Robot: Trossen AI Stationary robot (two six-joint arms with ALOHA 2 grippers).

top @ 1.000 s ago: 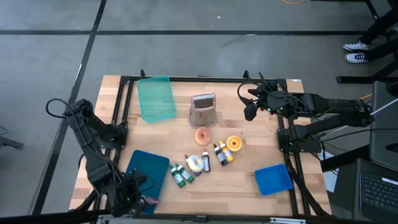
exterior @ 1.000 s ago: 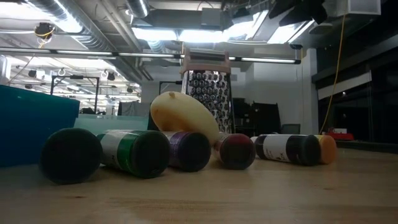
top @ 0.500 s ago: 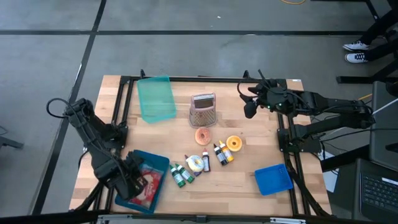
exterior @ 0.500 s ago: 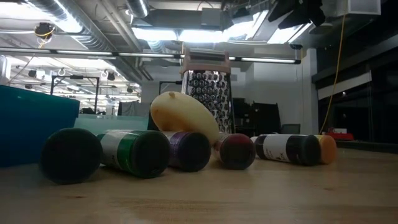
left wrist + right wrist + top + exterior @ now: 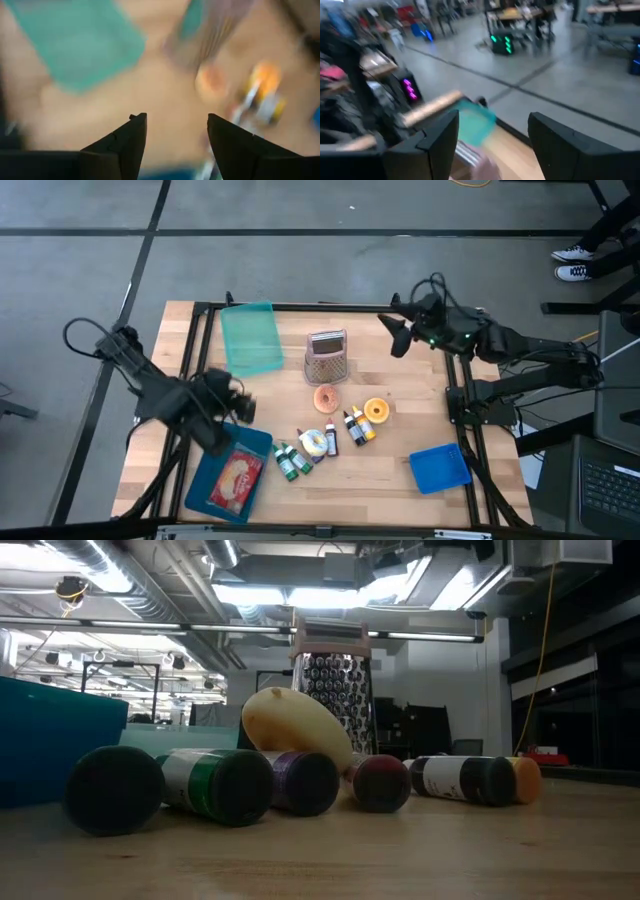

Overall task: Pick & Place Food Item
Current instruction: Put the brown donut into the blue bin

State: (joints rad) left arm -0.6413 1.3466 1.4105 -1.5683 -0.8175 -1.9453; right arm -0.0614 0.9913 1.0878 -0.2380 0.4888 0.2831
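High view: food packet (image 5: 236,478) now lies in the dark blue tray (image 5: 255,442) at the near left. Left gripper (image 5: 232,400), jaws apart and empty, has lifted clear, just beyond the tray; placement appears complete. Right gripper (image 5: 398,337), jaws apart, is rising at the far right.

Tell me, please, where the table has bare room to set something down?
Free: the wood between the teal tray and the blue bin, and between the grater and the blue lid. Crowded: the bottles at the middle.
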